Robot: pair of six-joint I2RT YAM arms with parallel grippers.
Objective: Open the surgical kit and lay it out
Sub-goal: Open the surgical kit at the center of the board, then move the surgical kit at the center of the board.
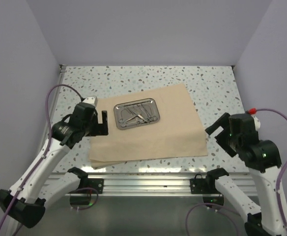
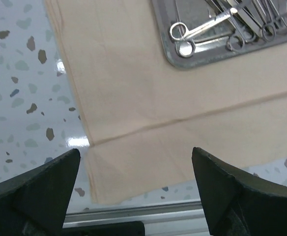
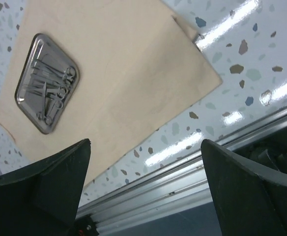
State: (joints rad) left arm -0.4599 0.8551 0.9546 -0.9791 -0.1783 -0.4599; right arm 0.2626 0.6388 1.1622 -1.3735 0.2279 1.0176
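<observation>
We count one cloth (image 1: 151,132), one tray (image 1: 136,113), and two grippers. The cloth lies spread flat on the speckled table (image 1: 212,88), with fold creases across it. At its near left corner the edge looks layered.

The tray sits on the far, left-of-centre part of the cloth. It holds a small heap of slim metal instruments (image 2: 222,24). They overlap, so we cannot count them exactly. In the left wrist view we make out at least five finger rings among them, so some are scissors or forceps.

The left gripper (image 1: 104,123) has its jaws spread wide and grips nothing. It hangs over the cloth's left edge, just left of the tray, and its wrist view shows cloth between the two fingers (image 2: 45,182). The fingertips do not touch the fabric.

The right gripper (image 1: 216,125) is also spread wide and holds nothing. It sits just off the cloth's right edge, above bare table. Its own view looks down between the fingers (image 3: 50,172) at the cloth's near right corner and the metal rail (image 3: 192,182) at the table's near edge.
</observation>
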